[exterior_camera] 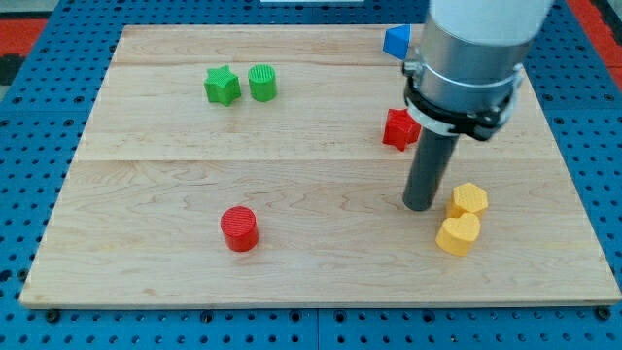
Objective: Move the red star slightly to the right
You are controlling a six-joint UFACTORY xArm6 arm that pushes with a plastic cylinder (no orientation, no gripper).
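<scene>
The red star (397,128) lies on the wooden board (292,262) at the right of the middle, partly hidden behind the arm's body. My tip (420,206) rests on the board below the red star and slightly to its right, about a block's width from it. The tip stands just left of the yellow hexagon (468,200).
A yellow heart-like block (458,235) lies below the yellow hexagon. A blue block (395,41) sits at the top edge, partly hidden by the arm. A green star (222,86) and green cylinder (262,83) lie at the upper left. A red cylinder (238,228) lies at the lower left.
</scene>
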